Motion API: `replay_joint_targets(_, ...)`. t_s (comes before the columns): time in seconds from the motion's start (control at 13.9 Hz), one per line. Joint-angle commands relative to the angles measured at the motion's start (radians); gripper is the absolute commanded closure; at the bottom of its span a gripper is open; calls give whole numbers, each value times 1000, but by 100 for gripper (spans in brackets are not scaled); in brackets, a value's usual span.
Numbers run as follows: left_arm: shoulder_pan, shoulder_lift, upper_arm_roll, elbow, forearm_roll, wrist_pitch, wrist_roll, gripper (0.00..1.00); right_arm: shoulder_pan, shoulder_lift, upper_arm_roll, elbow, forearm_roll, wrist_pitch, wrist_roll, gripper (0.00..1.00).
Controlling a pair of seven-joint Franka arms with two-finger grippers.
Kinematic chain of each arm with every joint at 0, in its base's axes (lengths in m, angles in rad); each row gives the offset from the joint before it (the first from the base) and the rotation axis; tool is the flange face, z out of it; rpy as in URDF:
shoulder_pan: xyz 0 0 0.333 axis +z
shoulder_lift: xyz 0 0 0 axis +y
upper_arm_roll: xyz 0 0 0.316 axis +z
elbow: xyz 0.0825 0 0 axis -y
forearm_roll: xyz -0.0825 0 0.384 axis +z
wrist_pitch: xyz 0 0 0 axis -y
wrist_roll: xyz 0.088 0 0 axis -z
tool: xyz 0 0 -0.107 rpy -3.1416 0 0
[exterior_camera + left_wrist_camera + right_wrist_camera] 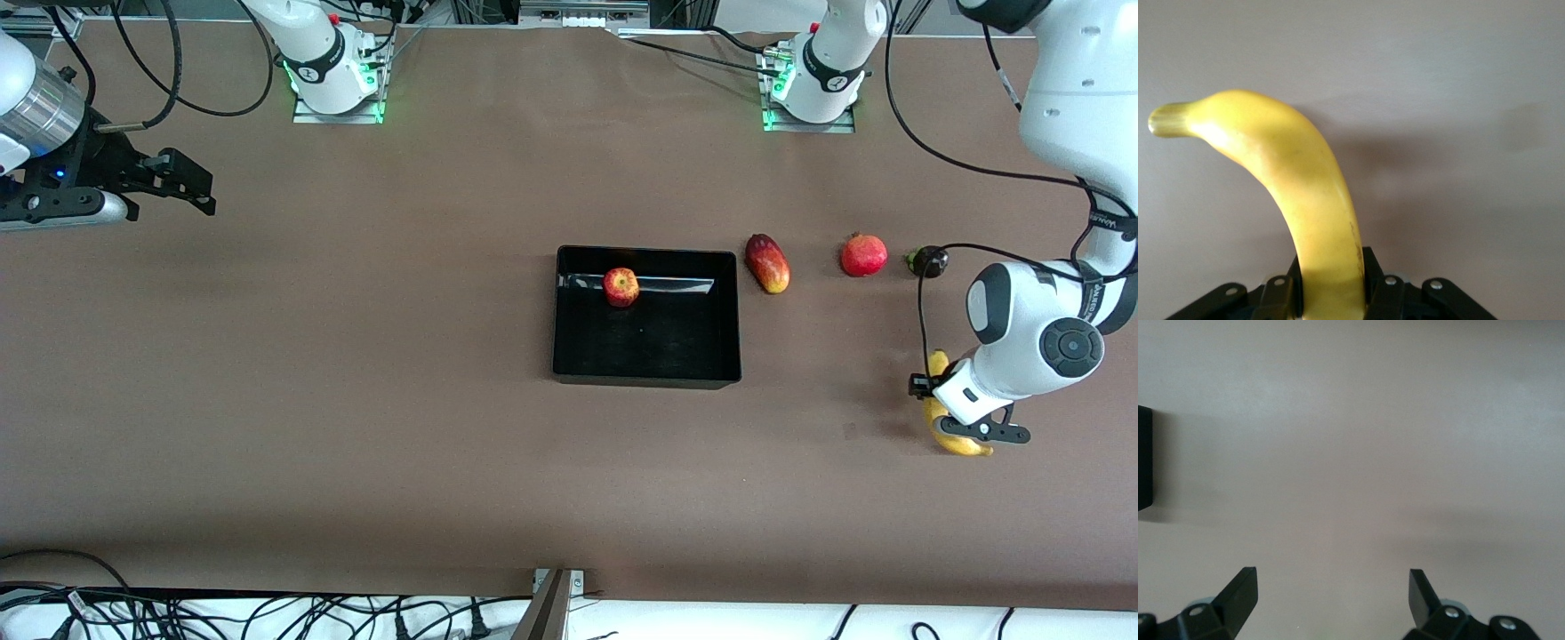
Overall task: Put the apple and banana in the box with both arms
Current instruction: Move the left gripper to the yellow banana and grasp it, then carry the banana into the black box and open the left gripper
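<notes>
Yellow and curved, the banana (944, 425) sits at the lower right of the front frame, toward the left arm's end of the table, and your left gripper (956, 418) is clenched on it: in the left wrist view the fingers (1373, 280) press against both flanks of the fruit low in the frame, while the rest of it arcs up to the stem (1168, 120) at the upper left. You cannot tell from these views whether the banana rests on the brown tabletop or is just clear of it.

Expect it to be light and fairly firm, but with smooth skin that can slip and flesh that bruises under a hard squeeze. The hold looks to be toward one end rather than at the middle, so judge that the long free part may swing or droop as you carry it; keep the motion gentle.

The apple (621, 286) lies inside the black box (647, 378) at mid-frame, near the wall closest to the robot bases, so that half of the job looks done. The box stands well apart from the banana, toward the frame's centre.

Your right gripper (173, 182) waits at the upper left of the front frame with its jaws spread wide and nothing between them; its wrist view shows bare tabletop.
</notes>
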Motion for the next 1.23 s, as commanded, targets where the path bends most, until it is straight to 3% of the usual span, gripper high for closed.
replay_joint_targets(0.0,-160,-137,-10,-19,-113,-190,-159,100,-16,7,11,15,-30,-12,-8,0)
replay_joint_targets(0.22,-286,-187,-68,-19,-201,-302,-354,100,-16,7,11,15,-30,-9,-8,0)
replay_joint_targets(0.36,-294,-187,-184,-22,-205,-304,-417,100,-16,7,11,15,-30,-6,-8,0)
replay_joint_targets(0.65,-304,-158,-310,-37,-206,-273,-451,100,-13,7,11,17,-44,-5,-13,0)
replay_joint_targets(0.94,-347,-86,-335,-110,-195,-44,-494,100,-13,7,13,17,-44,-3,-13,0)
replay_joint_targets(1.15,-359,-56,-335,-176,-180,44,-497,100,-13,7,13,17,-44,-5,-13,0)
